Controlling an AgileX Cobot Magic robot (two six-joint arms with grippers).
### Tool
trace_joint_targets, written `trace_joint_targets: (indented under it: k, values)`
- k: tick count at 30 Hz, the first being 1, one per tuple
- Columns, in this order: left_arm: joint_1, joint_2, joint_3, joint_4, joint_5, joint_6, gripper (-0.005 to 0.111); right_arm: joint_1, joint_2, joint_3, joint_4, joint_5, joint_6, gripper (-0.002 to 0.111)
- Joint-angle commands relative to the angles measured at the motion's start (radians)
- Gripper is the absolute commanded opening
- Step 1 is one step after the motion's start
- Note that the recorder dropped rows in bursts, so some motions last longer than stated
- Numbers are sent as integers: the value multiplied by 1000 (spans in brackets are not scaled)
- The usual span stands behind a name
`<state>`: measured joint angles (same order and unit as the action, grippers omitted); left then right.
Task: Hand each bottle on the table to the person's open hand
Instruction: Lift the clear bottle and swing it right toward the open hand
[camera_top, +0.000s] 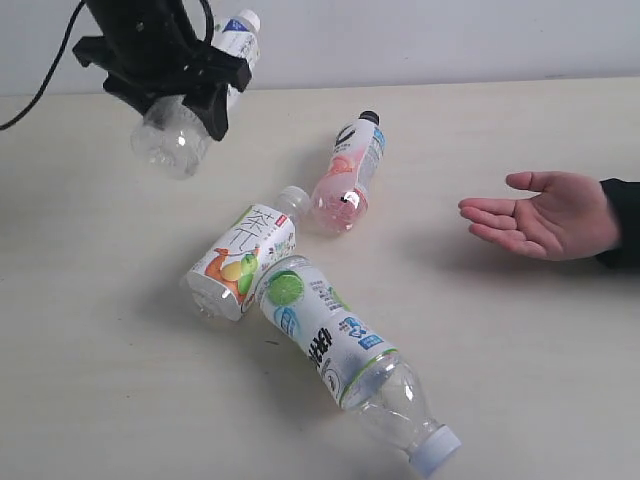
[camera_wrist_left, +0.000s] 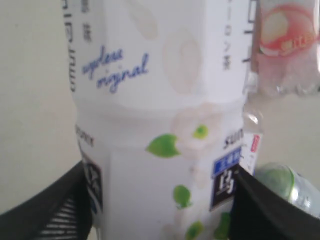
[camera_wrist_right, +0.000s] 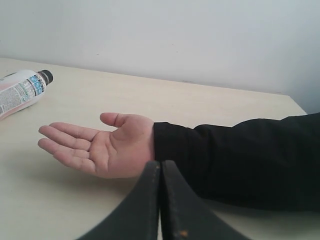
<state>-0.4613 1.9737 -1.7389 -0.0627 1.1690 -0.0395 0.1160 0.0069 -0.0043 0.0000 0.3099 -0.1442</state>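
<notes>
Nearest the camera, the lime-pictured bottle (camera_top: 335, 350) lies on its side on the table (camera_top: 520, 340). It is well out past the fingertips of the person's open hand (camera_top: 540, 215) and closer to us than the hand, cap end pointing our way. Its other end touches the orange-fruit bottle (camera_top: 240, 262), which is also lying down and a little further from the hand.

Next back, the pink bottle (camera_top: 348, 178) with the black cap lies roughly level with the hand. It is the closest of the four to those fingertips, but clear of them. The hand is palm up, fingers spread, dark cuff at the wrist.

Your right gripper (camera_wrist_right: 160, 200) faces that wrist, jaws pressed together with nothing between them.

Farthest off, well away from the hand, your left gripper (camera_top: 175, 100) has the slim white-labelled bottle (camera_top: 172, 145). Both fingers (camera_wrist_left: 55, 215) bear on its sides, jaws partway apart around the body. The bottle is tilted, clear base toward us.
</notes>
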Motion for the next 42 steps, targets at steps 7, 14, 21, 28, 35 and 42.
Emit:
trace_joint_targets:
  k: [7,14,21,28,35,42]
  values:
    - [-171,-410,498,-250,-467,-189,0,1,-7,4,0,-11,0,0]
    - [-378,-365,507,-491,-620,-148,0,1,-7,4,0,-11,0,0]
    - [-456,-201,414,-829,-788,-65,0,1,-7,4,0,-11,0,0]
    - [-456,59,100,-1079,-642,45,0,1,-7,4,0,-11,0,0]
    - [-454,251,-77,-1118,-639,-17,0,1,-7,4,0,-11,0,0]
    - [-445,319,-82,-1131,-586,-20,0,1,-7,4,0,-11,0,0]
